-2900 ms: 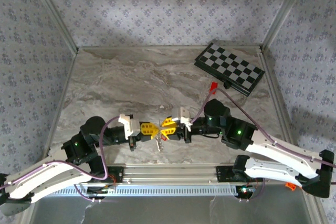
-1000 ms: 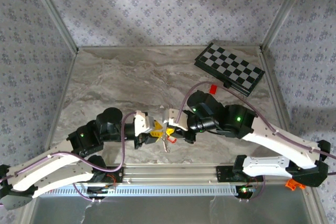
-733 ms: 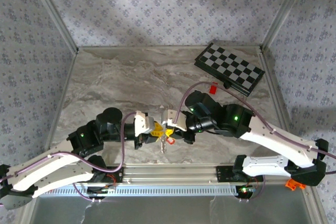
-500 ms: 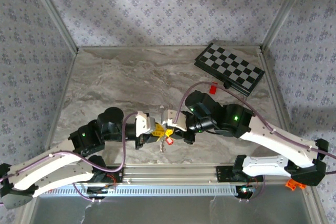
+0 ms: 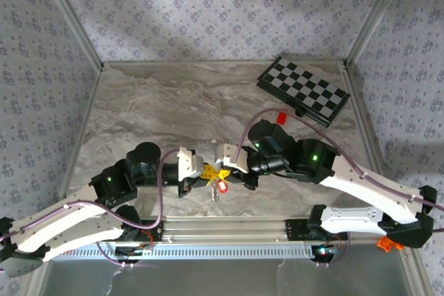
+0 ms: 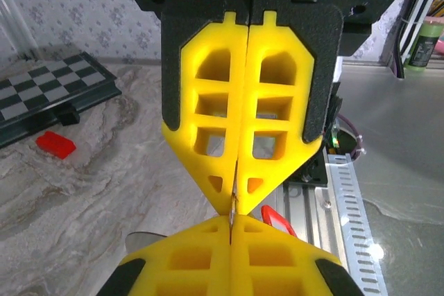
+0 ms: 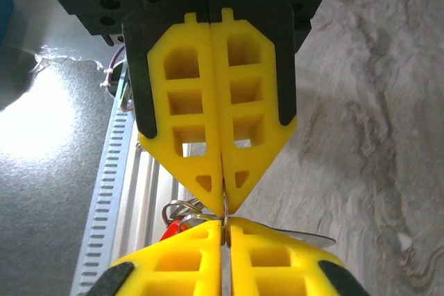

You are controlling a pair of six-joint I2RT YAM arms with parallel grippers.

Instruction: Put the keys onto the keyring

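My left gripper [image 5: 210,172] and right gripper [image 5: 220,170] meet tip to tip above the front half of the table. A thin metal keyring [image 7: 223,214] runs edge-on between both pairs of yellow fingers. In the left wrist view my left gripper [image 6: 231,221] is shut on that wire, with the right gripper's fingers [image 6: 277,123] pressed together just above it. My right gripper [image 7: 223,230] shows a hairline gap with the wire in it. More ring loops [image 7: 182,208] and a red tag [image 5: 222,186] hang beside the tips. A key blade [image 7: 305,239] sticks out sideways.
A folded checkerboard [image 5: 303,91] lies at the back right, with a small red block [image 5: 282,116] just in front of it. The slotted aluminium rail [image 5: 222,230] runs along the near edge. Patterned walls enclose the marble table [image 5: 173,102].
My left gripper has closed fully on the keyring. The right jaws have closed to a hairline gap. Both grippers stay tip to tip, and the red tag has swung a little.
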